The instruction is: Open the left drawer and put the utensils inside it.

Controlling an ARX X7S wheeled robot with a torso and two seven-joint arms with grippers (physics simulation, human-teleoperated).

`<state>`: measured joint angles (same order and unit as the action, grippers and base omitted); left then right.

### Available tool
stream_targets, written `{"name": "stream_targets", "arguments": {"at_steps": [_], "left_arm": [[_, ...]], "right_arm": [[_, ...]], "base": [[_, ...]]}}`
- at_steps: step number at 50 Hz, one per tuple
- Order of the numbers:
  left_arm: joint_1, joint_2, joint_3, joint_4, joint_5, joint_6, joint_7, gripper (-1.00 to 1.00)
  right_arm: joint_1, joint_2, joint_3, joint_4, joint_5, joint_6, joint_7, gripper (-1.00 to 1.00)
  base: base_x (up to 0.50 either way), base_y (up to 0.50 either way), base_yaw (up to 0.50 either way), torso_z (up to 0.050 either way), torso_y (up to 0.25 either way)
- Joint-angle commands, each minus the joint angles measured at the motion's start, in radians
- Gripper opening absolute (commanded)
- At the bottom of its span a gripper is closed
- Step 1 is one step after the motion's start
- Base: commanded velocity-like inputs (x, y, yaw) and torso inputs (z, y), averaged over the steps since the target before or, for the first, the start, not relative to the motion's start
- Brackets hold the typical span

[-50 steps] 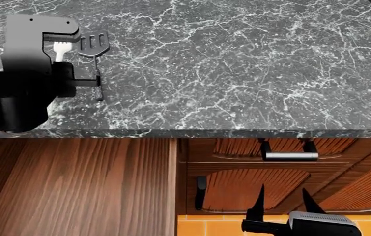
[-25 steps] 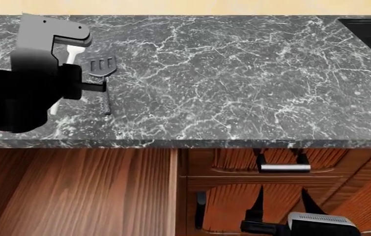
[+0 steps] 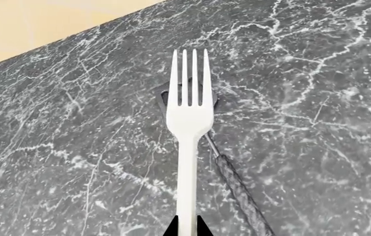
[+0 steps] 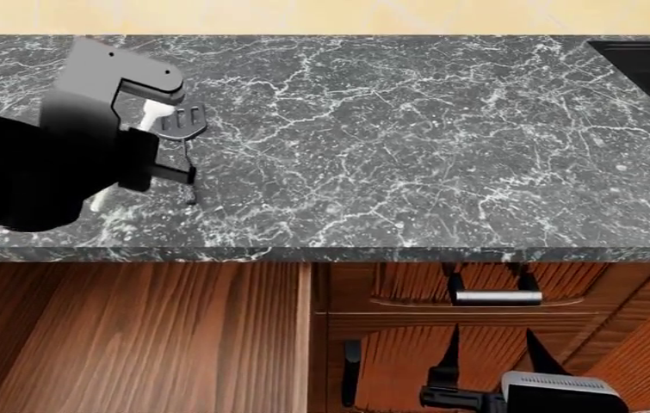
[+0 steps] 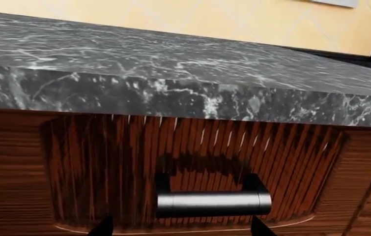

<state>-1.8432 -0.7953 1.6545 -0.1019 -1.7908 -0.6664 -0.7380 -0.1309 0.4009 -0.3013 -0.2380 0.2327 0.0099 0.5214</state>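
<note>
1. Drawer (image 4: pixel 129 335) on the left is open in the head view: striped wood floor shows below the counter (image 4: pixel 417 129) edge, and nothing lies on the part in view.
2. Fork (image 3: pixel 188 123) is in the left gripper (image 3: pixel 187 230). Left wrist view: two dark fingertips pinch the white handle from either side, with the tines pointing away from the gripper.
3. Fork looks lifted off the stone. It crosses over the spatula's (image 3: pixel 234 182) slotted head, and a dark shadow sits under its neck.
4. Spatula lies flat on the counter, ungripped, its textured handle running alongside the fork handle, just beside the fingertips.
5. Right gripper (image 4: pixel 495 344) hangs low in front of the cabinets, fingers spread and holding nothing. Right wrist view: a silver handle (image 5: pixel 213 201) sits between them, on a closed drawer front.
6. Judgement: opening is done. Still to do: carry the fork into the drawer, then fetch the spatula and put it in too.
</note>
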Motion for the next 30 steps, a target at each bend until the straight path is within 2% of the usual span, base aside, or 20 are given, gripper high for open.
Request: {"name": "stream_targets", "arguments": {"at_steps": [1, 14, 30], "left_arm": [[-0.01, 0.016, 0.008, -0.004, 0.011, -0.028, 0.103, -1.0], [-0.001, 0.014, -0.004, 0.0, 0.021, -0.019, 0.185, -1.0], [0.002, 0.013, -0.008, -0.002, 0.012, -0.018, 0.182, -1.0]], "right_arm": [[0.008, -0.007, 0.001, 0.001, -0.027, 0.014, 0.003, 1.0], [0.004, -0.003, -0.004, -0.024, -0.032, 0.034, 0.015, 1.0], [0.004, -0.003, -0.006, -0.023, -0.033, 0.034, 0.015, 1.0]], "base": [[0.0, 0.0, 0.0, 0.0, 0.0], [0.0, 0.0, 0.0, 0.0, 0.0], [0.0, 0.0, 0.0, 0.0, 0.0]]}}
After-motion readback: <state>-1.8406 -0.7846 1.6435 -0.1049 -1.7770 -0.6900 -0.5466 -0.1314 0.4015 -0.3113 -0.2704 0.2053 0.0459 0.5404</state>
